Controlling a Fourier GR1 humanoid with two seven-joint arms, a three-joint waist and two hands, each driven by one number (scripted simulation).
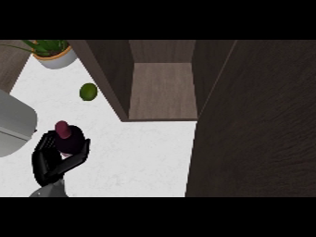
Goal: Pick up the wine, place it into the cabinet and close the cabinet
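Across the right side of the view stands the cabinet door [263, 120], a broad dark panel swung wide, which judging by its position is why the way to the shelf lies unblocked. Beside it the cabinet [161, 88] shows its bare wooden floor between dark walls, its opening facing the white tabletop [147, 152], ready to take the bottle. At the left edge a grey appliance [3, 120] sits on the tabletop, near the work but apart from the cabinet. Lower left, the left robot hand [54, 159] has its black fingers and thumb open around the wine [64, 134], not yet closed on it, a dark bottle with a reddish top poking up above the fingers; holding it upright by the body would probably suit a straight carry toward the shelf. The bottle is well apart from the cabinet, so the placing step looks yet to be done. A potted plant [52, 53] stands at the far corner, and a small green fruit [88, 91] lies just beside the cabinet's left wall, near the likely route. No right robot hand shows.
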